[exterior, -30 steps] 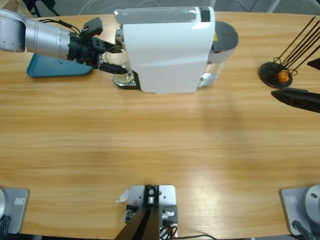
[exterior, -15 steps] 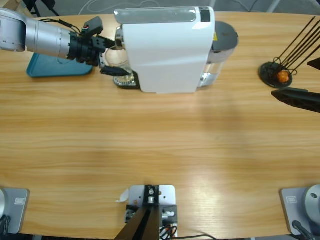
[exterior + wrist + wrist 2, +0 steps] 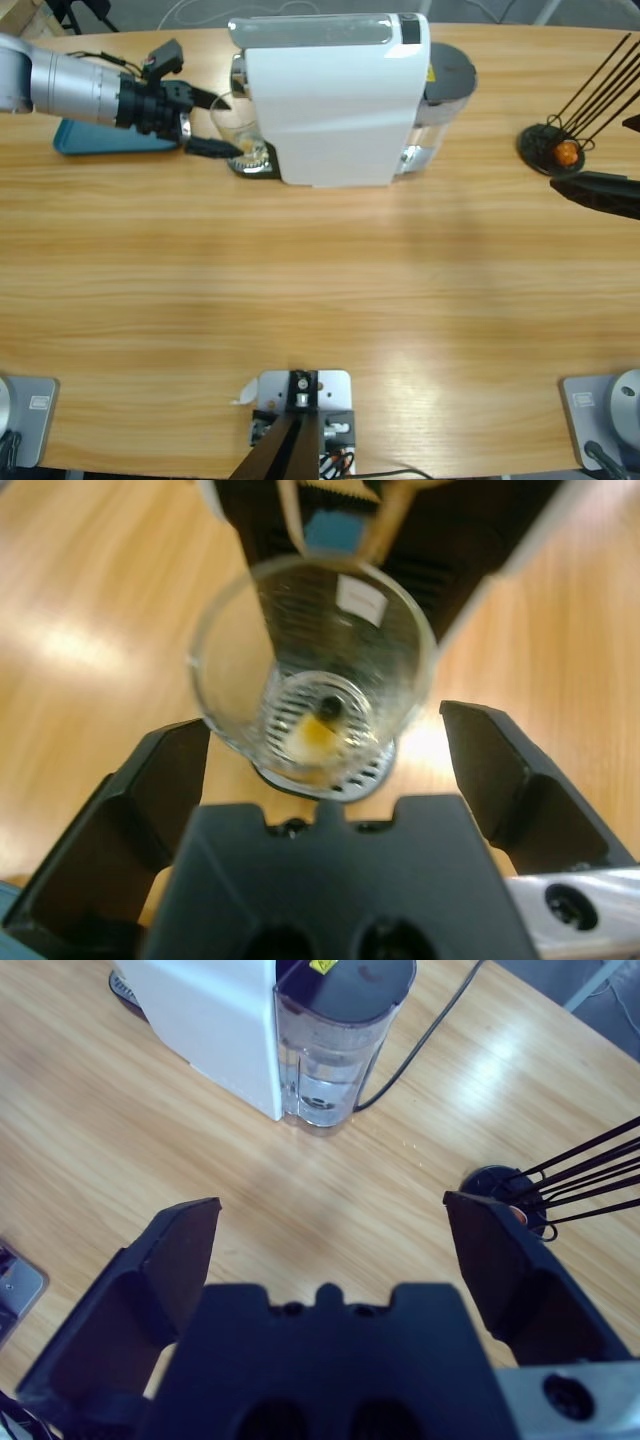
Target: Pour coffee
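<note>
A clear glass (image 3: 234, 128) stands on the drip grate (image 3: 252, 164) under the spout of the white coffee machine (image 3: 335, 100). In the left wrist view the glass (image 3: 315, 660) shows a small yellow patch (image 3: 316, 732) at its bottom. My left gripper (image 3: 230, 124) is open, its jaws either side of the glass and clear of its wall; the left gripper (image 3: 325, 722) sits just short of it. My right gripper (image 3: 330, 1230) is open and holds nothing, hovering over bare table at the right edge.
A teal tray (image 3: 95, 138) lies under the left arm. The machine's water tank (image 3: 340, 1040) and its cable are at its right end. A black wire capsule stand (image 3: 552, 146) holding an orange capsule (image 3: 567, 152) stands close to the right gripper.
The left arm has drawn back to the left, so its jaws now reach less far around the glass. The glass has stayed on the grate. The right gripper has barely moved.
</note>
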Robot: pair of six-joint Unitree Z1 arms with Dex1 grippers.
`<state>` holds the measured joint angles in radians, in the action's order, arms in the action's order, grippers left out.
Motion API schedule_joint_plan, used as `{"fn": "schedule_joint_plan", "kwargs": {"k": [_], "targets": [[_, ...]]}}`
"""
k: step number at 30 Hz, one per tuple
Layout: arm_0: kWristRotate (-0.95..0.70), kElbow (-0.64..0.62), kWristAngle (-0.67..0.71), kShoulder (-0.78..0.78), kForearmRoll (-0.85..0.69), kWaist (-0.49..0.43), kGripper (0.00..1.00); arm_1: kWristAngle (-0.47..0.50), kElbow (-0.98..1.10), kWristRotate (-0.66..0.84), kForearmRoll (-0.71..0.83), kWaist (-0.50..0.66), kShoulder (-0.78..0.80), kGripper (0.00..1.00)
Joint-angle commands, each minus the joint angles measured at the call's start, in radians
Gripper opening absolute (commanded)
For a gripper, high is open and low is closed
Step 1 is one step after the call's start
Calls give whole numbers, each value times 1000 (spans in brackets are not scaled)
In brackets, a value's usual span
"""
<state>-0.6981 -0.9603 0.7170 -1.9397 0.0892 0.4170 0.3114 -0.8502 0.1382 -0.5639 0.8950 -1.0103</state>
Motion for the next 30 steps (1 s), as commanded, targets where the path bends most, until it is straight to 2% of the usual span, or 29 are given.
{"fn": "schedule_joint_plan", "kwargs": {"k": [1, 3, 4, 5, 6, 7, 8, 10, 12, 16, 21, 30], "targets": [[20, 268, 22, 284, -11, -41, 1000, 2, -68, -16, -20, -16, -62, 1000], [41, 359, 4, 403, -12, -41, 1000, 0, -134, -18, -28, -41, -110, 985], [71, 389, -25, 449, -12, -41, 1000, -51, -208, -31, -55, -95, -154, 794], [107, 408, -52, 487, -12, -40, 1000, -142, -282, -58, -90, -153, -199, 445], [145, 418, -72, 522, -13, -38, 1000, -200, -360, -74, -130, -201, -249, 225], [195, 425, -102, 558, -13, -32, 1000, -233, -444, -95, -174, -226, -302, 71], [280, 426, -147, 589, -13, -25, 1000, -250, -523, -119, -211, -245, -355, 0], [470, 424, -283, 632, -16, -5, 1000, -291, -629, -138, -234, -282, -456, 0], [558, 419, -371, 668, -39, 27, 1000, -284, -700, -103, -235, -298, -529, 0], [569, 428, -399, 704, -67, 77, 1000, -368, -875, -71, -347, -329, -672, 0], [598, 440, -401, 718, -80, 95, 1000, -423, -973, -69, -357, -338, -786, 0], [567, 437, -433, 594, -25, 120, 1000, -431, -1031, -75, -403, -352, -860, 0]]}}
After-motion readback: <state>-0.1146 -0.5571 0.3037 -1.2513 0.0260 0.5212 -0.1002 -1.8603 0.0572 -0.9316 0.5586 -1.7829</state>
